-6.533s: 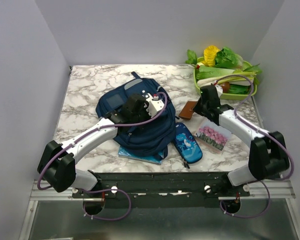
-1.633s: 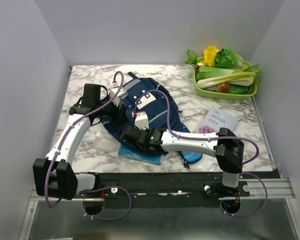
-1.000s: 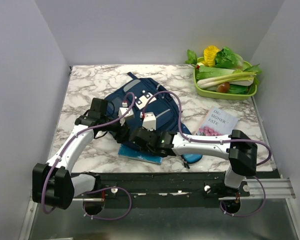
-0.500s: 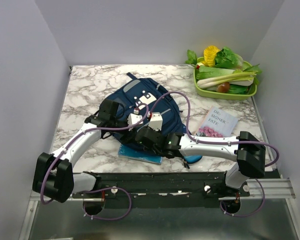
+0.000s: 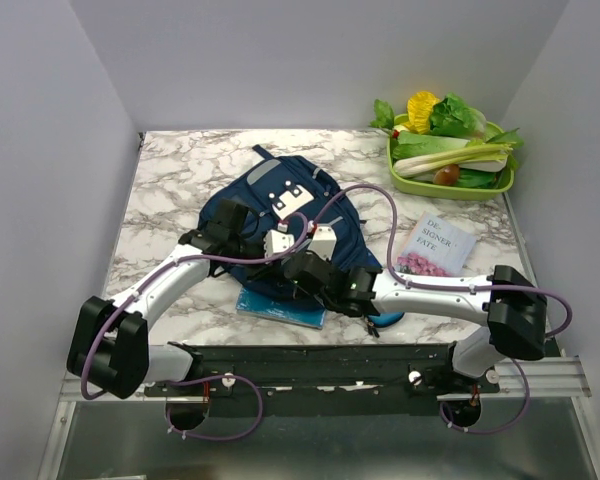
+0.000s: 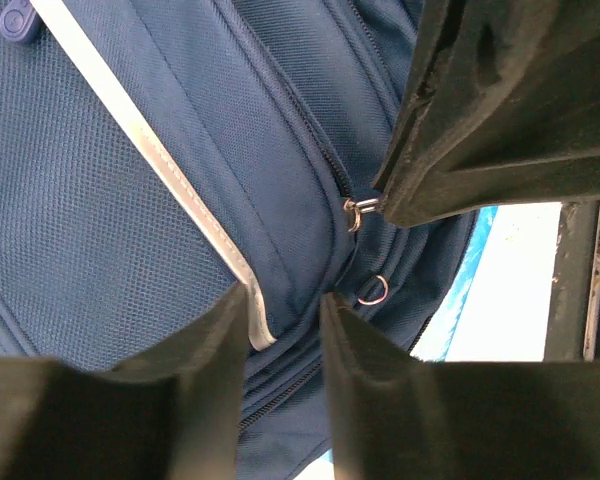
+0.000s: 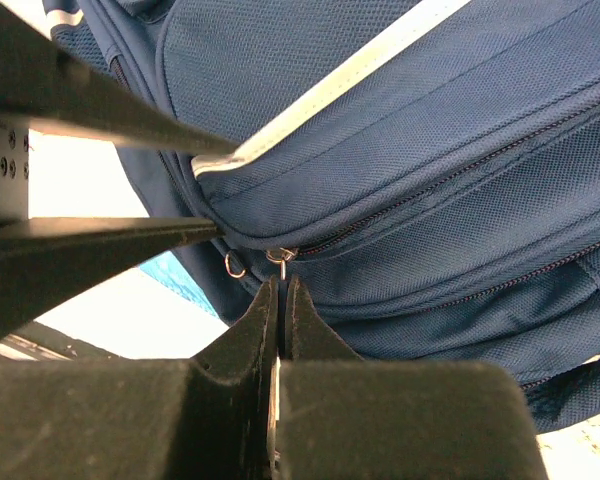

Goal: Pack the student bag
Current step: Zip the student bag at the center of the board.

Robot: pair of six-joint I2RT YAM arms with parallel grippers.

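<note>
The right hand (image 7: 280,286) is pressed shut on a small metal zipper pull (image 7: 280,257) at the lower edge of the student bag (image 5: 255,195), with a second loose metal ring (image 7: 234,265) just to the left of it in the right wrist view. The left hand (image 6: 285,300) meets it from the other side with its jaws at a narrow gap. Its fingers (image 6: 215,340) stand on either side of a fold of navy fabric where the grey stripe (image 6: 160,160) ends, and whether they pinch that fold cannot be told. The bag lies flat in the middle of the overhead frame, its light patches upward and both arms crossing its lower half, so much of the front is hidden. It rests on a white counter (image 5: 180,170) veined in grey. Plain pale grey walls (image 5: 310,60) close the counter in on the left, right and top of the frame, and a black rail (image 5: 320,360) runs along the bottom. A light blue notebook (image 5: 280,310) pokes out from under the bag's lower edge. A blue pencil case (image 5: 385,318) shows only as a sliver beneath the right arm. To the right, apart from the bag, lies a booklet (image 5: 435,243) with pink flowers on its cover. In the upper right a lime green tray (image 5: 450,192) holds leafy greens (image 5: 450,115). Purple cables (image 5: 370,200) loop above the bag.
</note>
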